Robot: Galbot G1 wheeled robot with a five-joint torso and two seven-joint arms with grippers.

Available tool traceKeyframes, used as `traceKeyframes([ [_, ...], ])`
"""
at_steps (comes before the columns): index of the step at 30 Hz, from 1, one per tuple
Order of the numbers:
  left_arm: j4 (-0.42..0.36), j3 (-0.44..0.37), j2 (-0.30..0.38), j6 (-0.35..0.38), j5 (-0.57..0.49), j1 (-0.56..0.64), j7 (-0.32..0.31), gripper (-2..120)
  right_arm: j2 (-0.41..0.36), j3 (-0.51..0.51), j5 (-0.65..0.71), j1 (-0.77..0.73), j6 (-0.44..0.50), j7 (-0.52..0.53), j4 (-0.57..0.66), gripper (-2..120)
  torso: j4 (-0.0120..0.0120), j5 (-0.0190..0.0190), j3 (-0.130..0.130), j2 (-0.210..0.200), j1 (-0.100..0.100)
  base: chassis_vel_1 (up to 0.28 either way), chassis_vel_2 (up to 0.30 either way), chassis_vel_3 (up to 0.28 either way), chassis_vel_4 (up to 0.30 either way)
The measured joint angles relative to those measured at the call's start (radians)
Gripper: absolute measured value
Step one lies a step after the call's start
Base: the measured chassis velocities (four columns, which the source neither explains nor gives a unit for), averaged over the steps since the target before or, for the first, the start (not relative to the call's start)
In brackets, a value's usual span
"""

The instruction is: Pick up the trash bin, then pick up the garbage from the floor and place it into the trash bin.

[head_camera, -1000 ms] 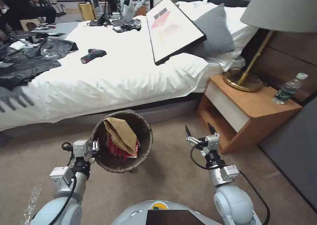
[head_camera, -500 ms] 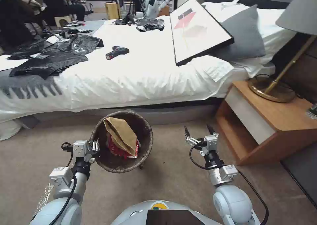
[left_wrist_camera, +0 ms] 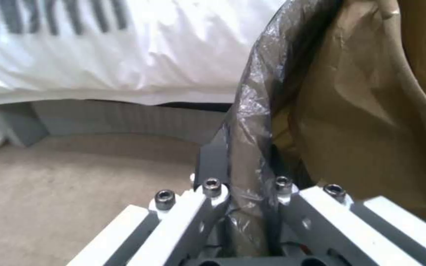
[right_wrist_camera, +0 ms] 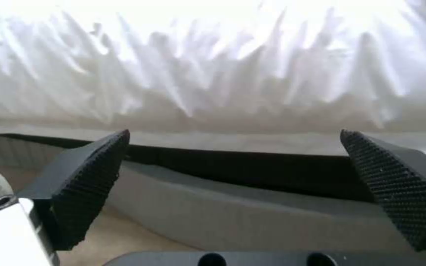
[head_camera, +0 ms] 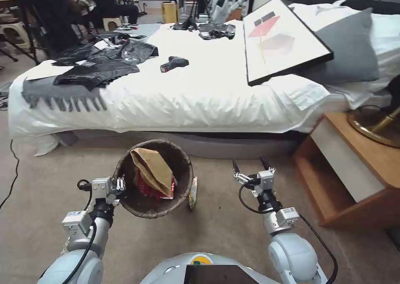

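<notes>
Crinkled dark plastic, pinched tight: that is the liner folded over the rim of the trash bin point(head_camera: 154, 177), and the left claw point(head_camera: 118, 188) is clenched on it at the bin's near-left edge, holding the bin up off the carpet in front of the robot. The left wrist view shows both fingers closed with the liner squeezed between them. Inside the bin, a tan paper bag point(head_camera: 153, 170) leans across red-and-white packets point(head_camera: 146, 188), so part of the garbage looks already collected.

Over on the other side, the right claw point(head_camera: 251, 166) hangs released, jaws spread wide and holding nothing, pointed toward the bed point(head_camera: 200, 92) (the right wrist view looks straight at the bed skirt between its 2 black pads point(right_wrist_camera: 87, 184)).

Now the relation that matters: 1 shiny snack wrapper point(head_camera: 193, 194) lies on the floor point(head_camera: 225, 225) just beside the bin's right edge, between the bin and the right claw. It sits lower than that claw and to its left, its long axis running roughly toward and away from the robot. The free right arm is plainly the nearer one for it, and judging by the layout, a reach down and inward would be needed.
</notes>
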Motion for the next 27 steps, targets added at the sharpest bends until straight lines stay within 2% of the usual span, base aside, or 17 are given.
traceKeyframes([
  [27,0.013,-0.004,0.004,-0.005,-0.005,-0.006,-0.002,0,-0.009,0.019,0.014,0.021,-0.004,0.007,-0.035,100,-0.0001,0.0001,0.0,0.0,0.0,0.077,0.075,0.078,0.079],
])
